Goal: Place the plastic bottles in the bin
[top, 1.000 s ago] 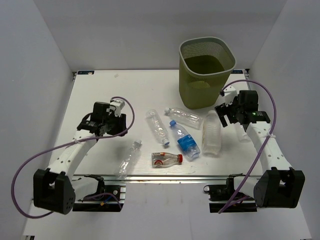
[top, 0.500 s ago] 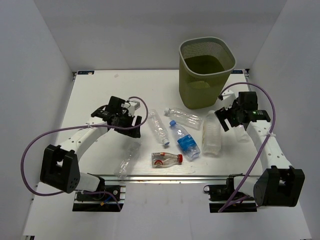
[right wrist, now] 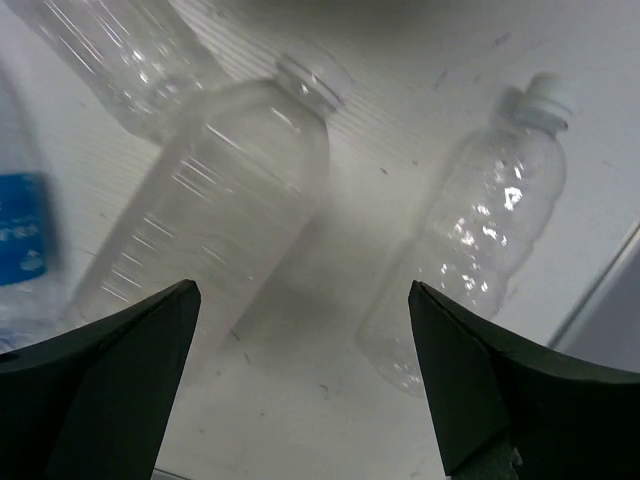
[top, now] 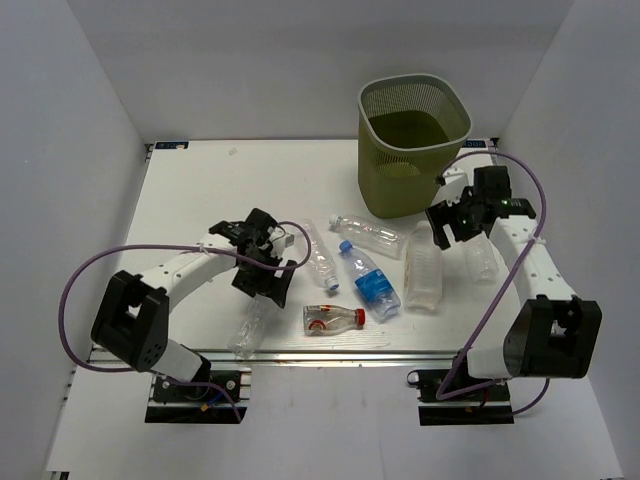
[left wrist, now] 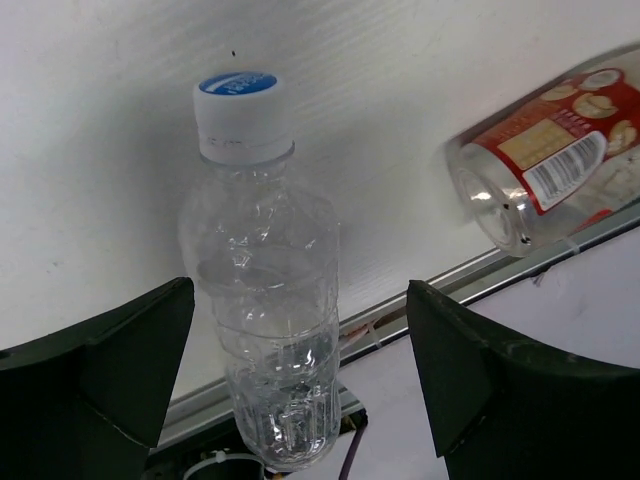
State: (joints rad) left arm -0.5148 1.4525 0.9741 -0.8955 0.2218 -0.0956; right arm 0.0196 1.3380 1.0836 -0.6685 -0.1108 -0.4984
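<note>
Several clear plastic bottles lie on the white table in front of the olive-green mesh bin (top: 415, 140). One plain bottle (top: 250, 325) lies at the front edge, seen with a blue-and-white cap in the left wrist view (left wrist: 265, 300). My left gripper (top: 264, 277) (left wrist: 300, 300) hovers over it, open, fingers either side and not touching. A red-labelled bottle (top: 333, 319) (left wrist: 545, 165) lies to its right. My right gripper (top: 455, 222) (right wrist: 302, 290) is open above the gap between a wide clear bottle (top: 424, 265) (right wrist: 215, 210) and a small white-capped bottle (top: 480, 258) (right wrist: 470, 260).
A blue-labelled bottle (top: 368, 280) and two plain clear bottles (top: 318, 255) (top: 368, 235) lie mid-table between the arms. The table's metal front rail (left wrist: 480, 270) runs just beyond the front-left bottle. White walls enclose the table on three sides.
My left arm has swung right and toward the front edge, and its jaws have opened wide over the front-left bottle. The right gripper has shifted slightly toward the bin, still open.
</note>
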